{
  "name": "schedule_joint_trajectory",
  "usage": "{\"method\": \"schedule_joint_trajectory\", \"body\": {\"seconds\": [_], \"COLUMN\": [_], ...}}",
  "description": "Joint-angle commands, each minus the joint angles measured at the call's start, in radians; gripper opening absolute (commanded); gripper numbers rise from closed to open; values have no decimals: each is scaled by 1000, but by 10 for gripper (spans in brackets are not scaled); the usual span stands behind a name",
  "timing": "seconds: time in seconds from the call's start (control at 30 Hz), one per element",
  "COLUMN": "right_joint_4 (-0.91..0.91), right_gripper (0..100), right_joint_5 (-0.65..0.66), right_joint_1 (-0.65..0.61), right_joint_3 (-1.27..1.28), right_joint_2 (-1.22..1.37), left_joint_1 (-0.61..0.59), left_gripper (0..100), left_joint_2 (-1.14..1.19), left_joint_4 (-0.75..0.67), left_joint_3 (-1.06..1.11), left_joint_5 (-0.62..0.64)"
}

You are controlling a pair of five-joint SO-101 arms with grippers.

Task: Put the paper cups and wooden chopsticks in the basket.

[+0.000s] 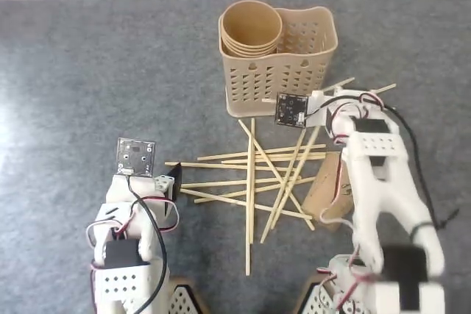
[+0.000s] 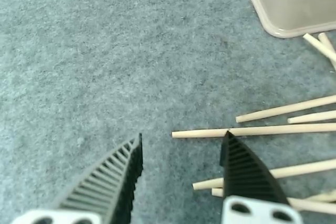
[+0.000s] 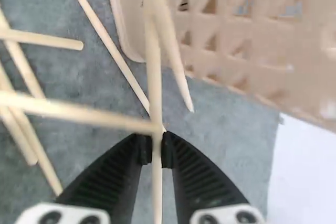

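1. High view: cups (image 1: 252, 31) sit stacked in the basket (image 1: 294, 73); chopsticks (image 1: 252, 174) lie scattered between my arms.
2. Left wrist view: my left jaws stand apart, with a loose chopstick (image 2: 252, 130) lying crosswise at one tip.
3. Right wrist view: my right jaws clamp one chopstick (image 3: 153, 77), pointing lengthwise toward the basket (image 3: 252, 40) just ahead.

- The basket (image 1: 294, 79) stands toward the far side of the table (image 1: 73, 71), with the paper cups (image 1: 252, 27) stacked in its left end.
- Chopsticks (image 1: 252, 182) lie scattered before the basket.
- The left gripper (image 2: 182, 139) is at the pile's left edge.
- The right gripper (image 3: 155, 148), clamped on one chopstick (image 3: 153, 77), is just before the basket.
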Motion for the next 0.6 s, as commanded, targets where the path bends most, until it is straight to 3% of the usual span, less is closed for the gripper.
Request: {"method": "schedule_joint_trajectory", "body": {"seconds": [0.0, 0.3, 0.57], "right_joint_4": [130, 469, 499], "right_gripper": [8, 8, 8], "right_joint_5": [-20, -138, -302], "right_joint_1": [-12, -117, -145], "right_joint_3": [-8, -11, -14], "right_joint_2": [-177, -529, -673], "left_joint_1": [-6, -6, -6], "left_gripper": [228, 228, 228], "left_joint_2": [2, 2, 5], "left_joint_4": [-21, -18, -17], "left_joint_3": [-5, -5, -5], "left_joint_5": [-9, -9, -9]}}
